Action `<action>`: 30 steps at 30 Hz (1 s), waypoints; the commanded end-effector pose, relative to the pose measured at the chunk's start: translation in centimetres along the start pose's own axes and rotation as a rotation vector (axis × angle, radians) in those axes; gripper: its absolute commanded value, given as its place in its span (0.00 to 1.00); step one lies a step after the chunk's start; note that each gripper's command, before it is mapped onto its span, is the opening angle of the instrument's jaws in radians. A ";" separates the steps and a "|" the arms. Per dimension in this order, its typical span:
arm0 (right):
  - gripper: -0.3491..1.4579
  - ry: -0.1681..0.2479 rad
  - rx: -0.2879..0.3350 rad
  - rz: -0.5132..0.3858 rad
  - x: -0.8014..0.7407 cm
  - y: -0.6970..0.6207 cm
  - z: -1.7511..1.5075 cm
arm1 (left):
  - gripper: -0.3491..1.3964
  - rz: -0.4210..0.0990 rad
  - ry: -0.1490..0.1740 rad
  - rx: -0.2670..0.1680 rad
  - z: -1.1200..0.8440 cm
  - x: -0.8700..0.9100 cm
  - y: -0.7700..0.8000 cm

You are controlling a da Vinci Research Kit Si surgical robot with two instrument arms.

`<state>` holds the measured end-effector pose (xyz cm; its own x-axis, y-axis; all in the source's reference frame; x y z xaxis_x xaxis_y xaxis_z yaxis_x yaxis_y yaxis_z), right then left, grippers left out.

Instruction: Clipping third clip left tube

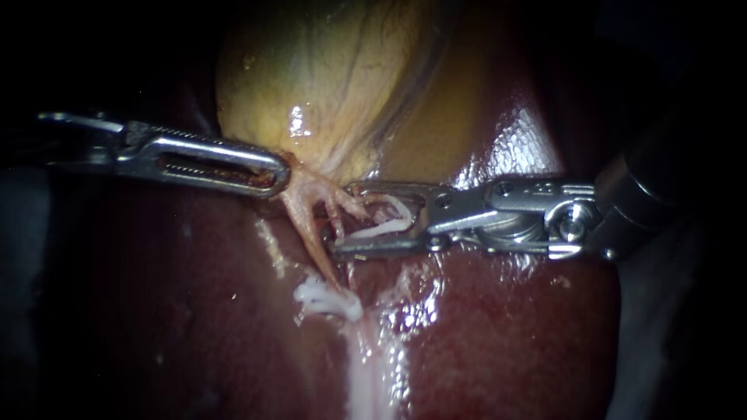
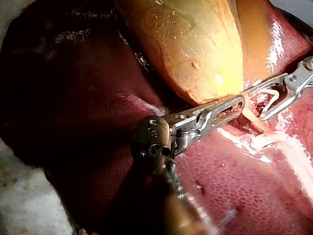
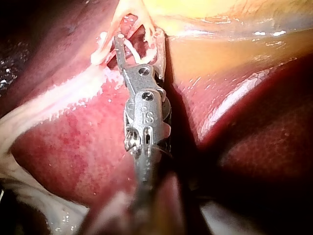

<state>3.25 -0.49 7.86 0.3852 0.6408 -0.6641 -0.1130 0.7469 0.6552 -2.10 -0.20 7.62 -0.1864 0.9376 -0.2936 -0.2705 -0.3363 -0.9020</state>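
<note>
Endoscope view: the liver [image 1: 506, 334], dark red, smooth and wet, fills the lower frame. The gallbladder [image 1: 327, 85], a yellow-tan sac, tapers at upper centre. From the left edge, the left instrument [image 1: 280, 177], of slotted, toothed steel, has its claw clamped on the gallbladder's neck, probably to stretch the strands below. The right instrument [image 1: 342, 219] enters at centre right, its claw wide and carrying a curved white clip [image 1: 389, 227]. At centre the left tube [image 1: 310, 229], a pale pink cord, lies just beyond the tips. Two white clips [image 1: 327, 299] appear to sit lower on it.
</note>
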 end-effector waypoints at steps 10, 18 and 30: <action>0.46 -0.003 0.022 -0.008 -0.01 -0.07 -0.05 | 0.00 0.000 0.000 -0.001 0.00 0.00 0.00; 0.46 -0.007 0.052 -0.007 0.01 -0.21 -0.07 | 0.00 0.000 -0.001 -0.001 0.00 0.00 -0.01; 0.46 0.000 0.085 0.010 0.05 -0.36 -0.10 | 0.00 0.001 -0.001 -0.001 0.00 0.00 -0.01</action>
<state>3.21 -0.72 7.54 0.3848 0.6481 -0.6572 -0.0362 0.7221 0.6908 -2.09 -0.20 7.62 -0.1872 0.9373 -0.2941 -0.2693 -0.3369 -0.9022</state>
